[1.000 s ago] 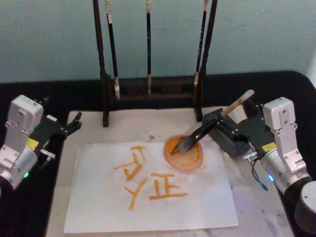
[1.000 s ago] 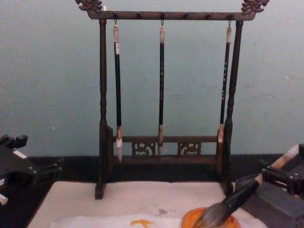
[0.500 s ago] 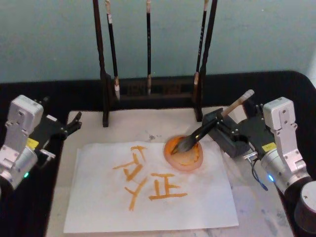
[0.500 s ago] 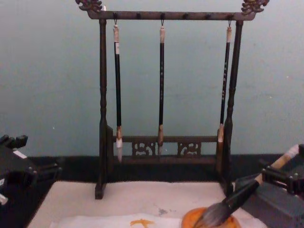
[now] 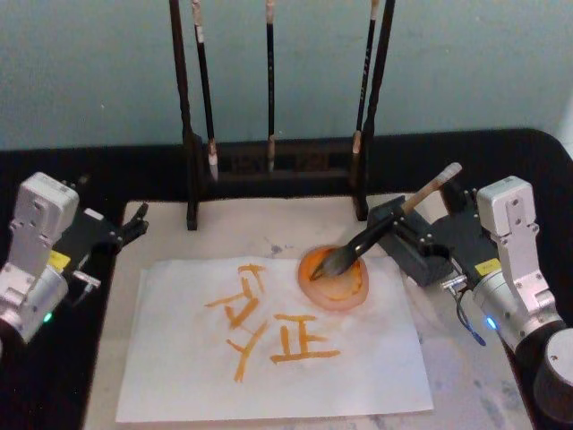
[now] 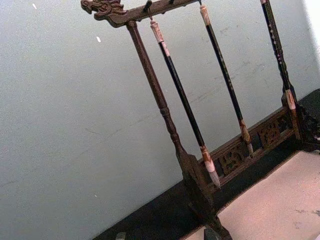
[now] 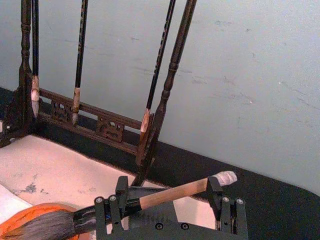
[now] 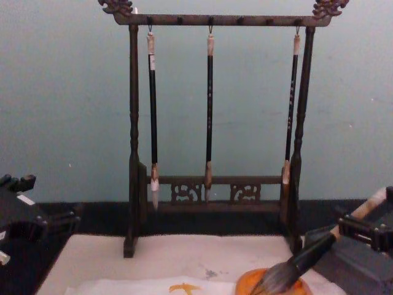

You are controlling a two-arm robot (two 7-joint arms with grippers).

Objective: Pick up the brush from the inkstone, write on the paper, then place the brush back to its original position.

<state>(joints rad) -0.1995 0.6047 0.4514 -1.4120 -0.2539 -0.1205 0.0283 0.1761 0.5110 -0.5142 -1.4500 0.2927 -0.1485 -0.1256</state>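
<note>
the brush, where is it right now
In the head view the brush is right of centre, lying between the fingers of the right claw, its bristles resting in the orange inkstone at the paper's far right corner.

Head view: high, looking down across the white wrinkled paper sheet (image 5: 269, 345). Chest view: low, level, facing the dark carved wooden brush rack (image 8: 212, 123). Wrist views: oblique, near; all share the rack.

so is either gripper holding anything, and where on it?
Right gripper holds nothing; the brush's tan handle just rests between its open fingers, bristles on the orange inkstone. Left gripper holds nothing.
</note>
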